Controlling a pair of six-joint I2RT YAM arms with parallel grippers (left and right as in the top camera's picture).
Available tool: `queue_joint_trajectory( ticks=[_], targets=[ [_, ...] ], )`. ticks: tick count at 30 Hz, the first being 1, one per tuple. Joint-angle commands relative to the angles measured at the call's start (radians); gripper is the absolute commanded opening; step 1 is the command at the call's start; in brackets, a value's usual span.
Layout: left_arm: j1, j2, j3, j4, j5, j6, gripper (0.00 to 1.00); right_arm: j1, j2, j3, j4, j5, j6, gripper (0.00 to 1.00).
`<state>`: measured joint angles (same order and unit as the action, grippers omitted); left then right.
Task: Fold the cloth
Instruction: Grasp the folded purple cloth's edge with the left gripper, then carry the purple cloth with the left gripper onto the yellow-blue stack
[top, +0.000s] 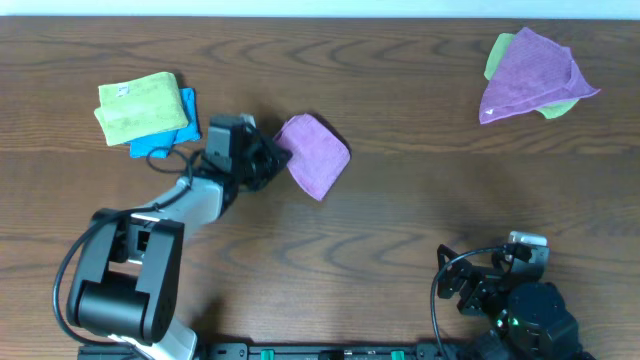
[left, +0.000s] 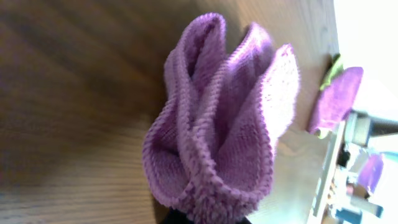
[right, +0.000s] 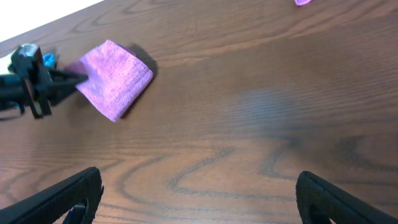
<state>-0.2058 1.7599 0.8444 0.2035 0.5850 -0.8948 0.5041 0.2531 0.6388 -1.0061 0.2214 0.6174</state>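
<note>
The cloth (top: 318, 155), pinkish-purple, is held just off the table as a small folded bundle left of centre. My left gripper (top: 273, 158) is shut on its left edge. In the left wrist view the cloth (left: 217, 124) fills the middle, its layers bunched and pinched together at the bottom where the left gripper (left: 208, 219) shows only as a dark tip. The right wrist view shows the cloth (right: 115, 78) far off with the left gripper (right: 73, 79) at its side. My right gripper (right: 199, 193) stands open over bare wood near the front right, holding nothing.
A yellow-green towel (top: 138, 108) lies on a blue towel (top: 165, 138) at the back left, close behind the left arm. A duller violet towel (top: 530, 75) lies over a green one (top: 498, 55) at the back right. The right arm base (top: 525, 315) sits at the front edge.
</note>
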Motion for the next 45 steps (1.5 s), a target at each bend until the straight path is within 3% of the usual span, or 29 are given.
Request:
queue_joint_trajectory(
  ticks=[1, 8, 14, 31, 45],
  targets=[
    [0.032, -0.006, 0.116, -0.074, 0.076, 0.097, 0.06, -0.003, -0.005, -0.006, -0.001, 0.014, 0.007, 0.99],
    [0.103, -0.010, 0.342, -0.293, 0.077, 0.220, 0.06, -0.003, -0.005, -0.006, -0.001, 0.014, 0.007, 0.99],
    [0.188, -0.010, 0.478, -0.385, 0.065, 0.270, 0.06, -0.003, -0.005, -0.006, -0.001, 0.014, 0.007, 0.99],
    [0.414, -0.010, 0.503, -0.383, 0.054, 0.290, 0.06, -0.003, -0.005, -0.006, -0.001, 0.014, 0.007, 0.99],
    [0.442, -0.010, 0.503, -0.339, -0.053, 0.290, 0.06, -0.003, -0.005, -0.006, -0.001, 0.014, 0.007, 0.99]
  ],
)
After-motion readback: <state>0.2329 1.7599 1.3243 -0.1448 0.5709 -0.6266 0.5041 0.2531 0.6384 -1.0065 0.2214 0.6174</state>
